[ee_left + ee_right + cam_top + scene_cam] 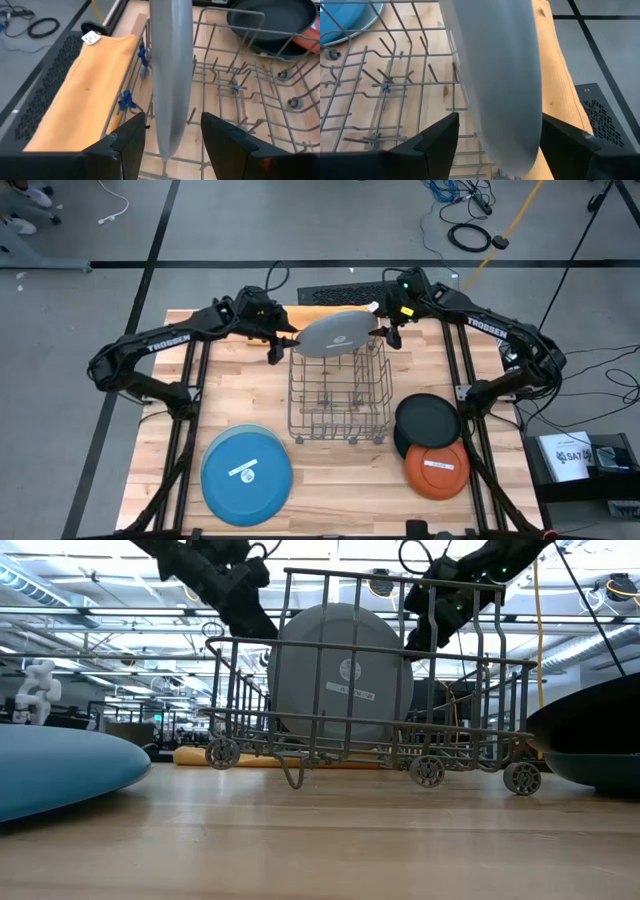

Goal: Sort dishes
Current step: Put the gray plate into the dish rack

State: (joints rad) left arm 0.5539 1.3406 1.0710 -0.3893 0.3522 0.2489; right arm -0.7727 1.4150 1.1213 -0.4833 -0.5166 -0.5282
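Observation:
The large grey plate (335, 332) stands on edge in the far end of the wire rack (338, 395), its lower rim (340, 738) down among the rack's wires. My left gripper (172, 135) is open astride the plate's left rim, with gaps on both sides. My right gripper (500, 135) is open astride its right rim. The blue plate (247, 470) lies flat at the near left. The black plate (428, 420) lies at the right, and its near edge overlaps the orange plate (437, 470). My right gripper has a finger on either side of the grey plate's right rim (520, 125), coming slanting down from the far right. The plate fills nearly the whole gap, and I cannot tell whether a finger (560, 145) touches it.
An orange cloth (80, 90) lies along the table's far edge behind the rack, with a black perforated mat (335, 293) beyond it. Bare wood shows at the near middle, between the blue plate and the orange plate.

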